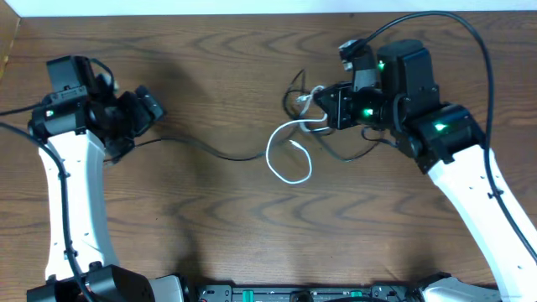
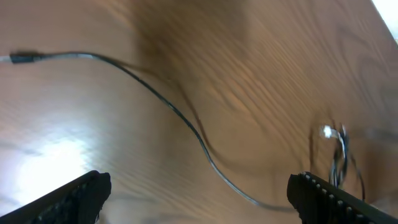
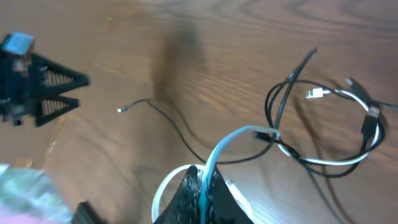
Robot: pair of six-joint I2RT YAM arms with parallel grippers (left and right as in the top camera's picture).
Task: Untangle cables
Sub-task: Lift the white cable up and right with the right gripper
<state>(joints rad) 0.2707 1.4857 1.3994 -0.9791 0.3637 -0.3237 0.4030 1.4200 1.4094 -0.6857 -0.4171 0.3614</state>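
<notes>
The white cable (image 1: 268,155) forms a loop on the table at centre. My right gripper (image 1: 325,113) is shut on the white cable (image 3: 233,138), which runs up between its fingers (image 3: 202,186). Further on, the white cable crosses the black cable (image 3: 280,99) in a small tangle of loops. The black cable (image 1: 226,155) trails left across the table toward my left gripper (image 1: 148,102). In the left wrist view the black cable (image 2: 186,121) lies ahead of the open, empty jaws (image 2: 202,196), with its plug end (image 2: 20,57) at far left.
The wooden table (image 1: 210,226) carries only the cables. The left arm's gripper (image 3: 37,93) shows at the left of the right wrist view. Thicker black arm wires (image 1: 470,33) arc over the right arm. The table's far edge (image 1: 252,13) runs along the top.
</notes>
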